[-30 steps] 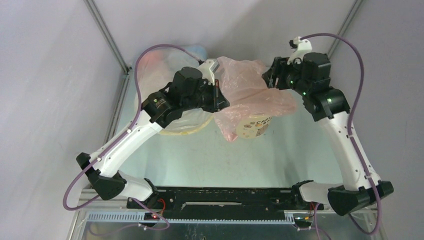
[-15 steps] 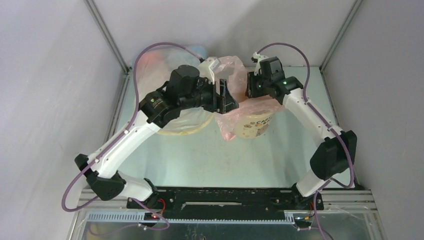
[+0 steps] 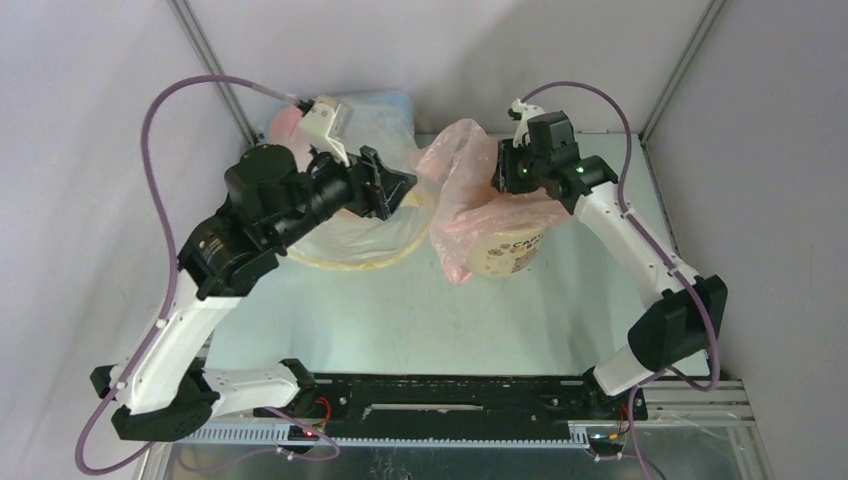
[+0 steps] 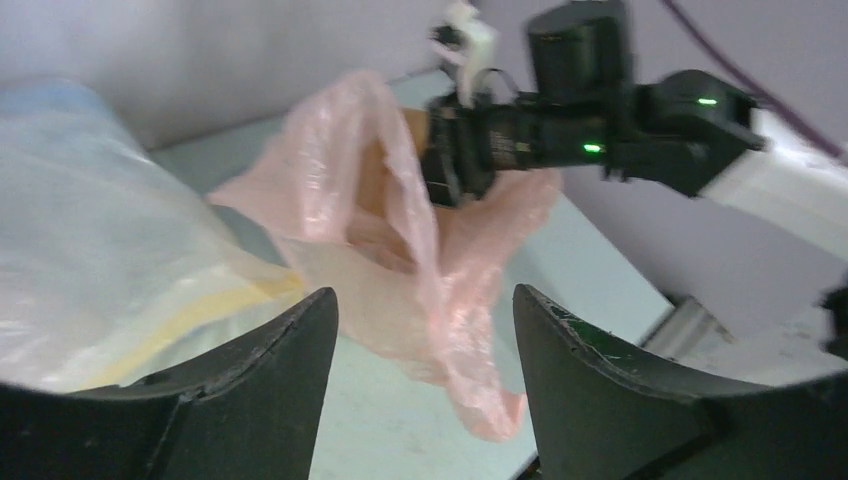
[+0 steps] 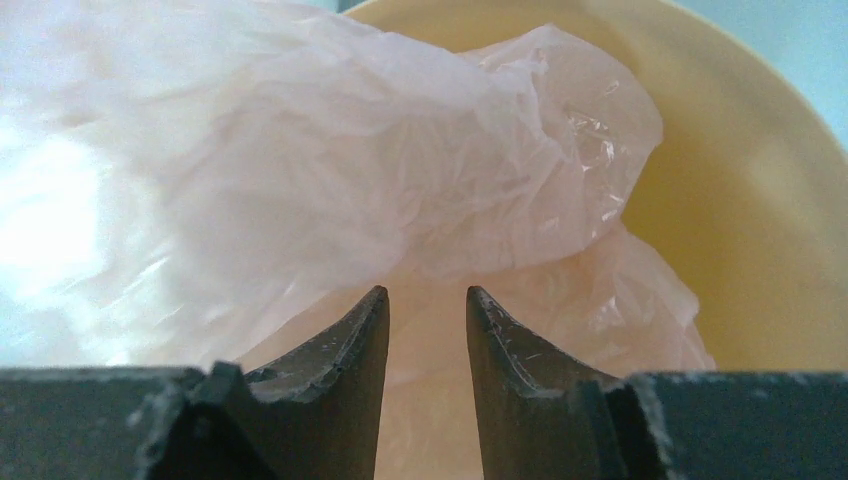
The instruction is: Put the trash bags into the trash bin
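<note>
The pale-pink trash bag (image 3: 462,190) is draped over and partly into the tan trash bin (image 3: 512,256), with one tail hanging down the bin's left side. My right gripper (image 3: 500,174) is over the bin's mouth, its tips down in the bag. In the right wrist view its jaws (image 5: 427,296) stand a narrow gap apart, with crinkled bag (image 5: 400,170) below and the bin's yellow inner wall (image 5: 770,210) behind. My left gripper (image 3: 397,186) is wide open and empty, left of the bag. In the left wrist view it (image 4: 425,296) faces the bag (image 4: 400,250).
The big clear sack with a yellow hem (image 3: 350,238) lies under my left arm, just left of the bin. It fills the left side of the left wrist view (image 4: 100,230). Frame posts and grey walls close in the table at the back and sides.
My left gripper opened, let go of the bag and drew back to the left. My right arm swung in over the bin and its jaws narrowed. The bag sank lower onto the bin.
</note>
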You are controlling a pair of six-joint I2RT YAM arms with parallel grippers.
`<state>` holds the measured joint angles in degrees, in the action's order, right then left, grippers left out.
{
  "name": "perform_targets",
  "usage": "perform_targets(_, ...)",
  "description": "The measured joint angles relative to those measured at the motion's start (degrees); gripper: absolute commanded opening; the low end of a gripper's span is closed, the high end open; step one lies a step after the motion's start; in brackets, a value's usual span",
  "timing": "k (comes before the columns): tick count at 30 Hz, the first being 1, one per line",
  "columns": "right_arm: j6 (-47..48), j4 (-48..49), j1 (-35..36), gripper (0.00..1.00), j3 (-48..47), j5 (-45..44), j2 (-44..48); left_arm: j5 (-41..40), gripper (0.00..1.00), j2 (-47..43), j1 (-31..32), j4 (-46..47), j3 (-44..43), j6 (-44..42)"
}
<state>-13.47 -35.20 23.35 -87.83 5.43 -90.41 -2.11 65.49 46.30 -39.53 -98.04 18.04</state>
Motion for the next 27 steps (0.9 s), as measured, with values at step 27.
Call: perform_targets(27, -3.7, -7.8, -0.7, 0.56, 15.6, -4.4, 41.8, -12.5, 0.94, 16.3, -2.5, 1.5, -0.1, -22.2)
